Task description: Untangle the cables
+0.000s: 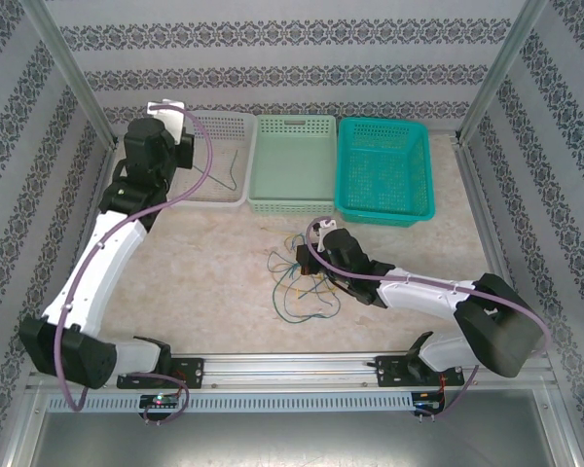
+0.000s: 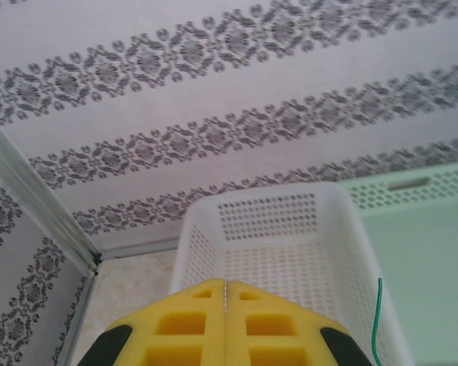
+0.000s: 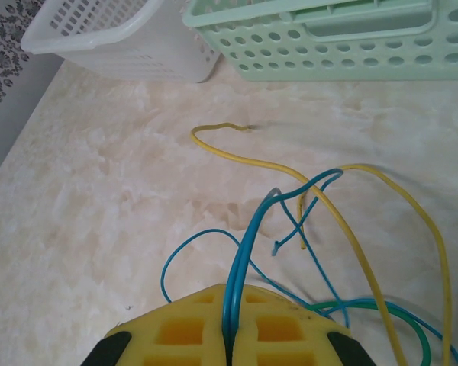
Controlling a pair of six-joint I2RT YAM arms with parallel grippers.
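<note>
Mid-tabletop, slightly toward the near edge: tangle of thin flexible cables point(image 1: 302, 289) in yellow, blue and dark green, loops overlapping on the marbled beige tabletop point(image 1: 204, 268).

Right gripper point(image 3: 229, 305): clamped on a doubled strand of blue cable point(image 3: 248, 236), which rises straight out of the jaws. Yellow cable point(image 3: 259, 162) and dark green cable point(image 3: 421, 335) cross just beside it.

Left gripper point(image 2: 225, 297): pressed shut, holding 1 green wire, above the white perforated plastic basket point(image 2: 214, 229) at the far-left corner. The wire point(image 2: 376, 320) hangs over that basket.

Handling (judgement): very light, limp, springy, smooth-jacketed. Expect slip in a loose pinch and neighbours dragging along. Best hold: 1 colour only, near a free end or loop apex, away from crossings.

Room: open tabletop left of the tangle. Pale green perforated basket point(image 1: 256, 161) and teal mesh basket point(image 1: 384, 125) line the far edge, near the tangle, so their rims could snag a wire lifted that way.
</note>
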